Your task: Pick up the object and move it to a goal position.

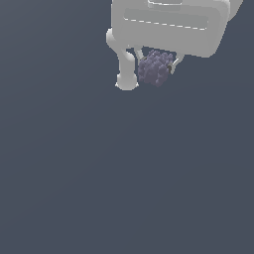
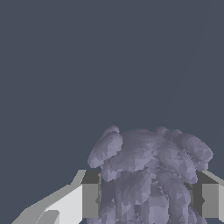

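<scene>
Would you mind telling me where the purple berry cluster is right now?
The berry cluster sits near the top of the exterior view, right of centre, between the fingers of the white end effector; the wrist view shows a finger on each side.

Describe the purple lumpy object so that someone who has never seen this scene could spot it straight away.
Look to the top of the exterior view, where the big white gripper comes down over the plain dark grey-blue ground. Between its two fingers sits the object, a small cluster of tiny rounded lumps like a blackberry. It is the only dusky purple-grey, bumpy thing there; all around it is smooth white or flat grey.
</scene>
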Robot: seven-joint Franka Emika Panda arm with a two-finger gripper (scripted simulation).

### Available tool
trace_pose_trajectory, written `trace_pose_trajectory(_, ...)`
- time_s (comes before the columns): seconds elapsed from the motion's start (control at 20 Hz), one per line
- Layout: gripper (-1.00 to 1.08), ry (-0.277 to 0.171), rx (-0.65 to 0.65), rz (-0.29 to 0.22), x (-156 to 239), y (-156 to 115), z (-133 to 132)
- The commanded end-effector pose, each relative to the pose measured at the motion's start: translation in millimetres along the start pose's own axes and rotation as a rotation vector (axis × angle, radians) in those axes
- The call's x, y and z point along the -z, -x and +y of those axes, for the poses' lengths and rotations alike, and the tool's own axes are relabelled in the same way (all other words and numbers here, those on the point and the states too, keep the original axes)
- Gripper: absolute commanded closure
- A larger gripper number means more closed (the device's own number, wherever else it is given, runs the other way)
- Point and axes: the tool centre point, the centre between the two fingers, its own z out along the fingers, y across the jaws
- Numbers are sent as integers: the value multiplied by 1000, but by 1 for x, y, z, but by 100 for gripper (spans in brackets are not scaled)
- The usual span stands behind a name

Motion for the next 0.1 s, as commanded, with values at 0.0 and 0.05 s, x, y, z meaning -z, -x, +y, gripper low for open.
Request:
trace_pose_trajectory(0.0,108,0,0,0,2,0,0)
trace_pose_trajectory(0.05,108,0,0,0,2,0,0)
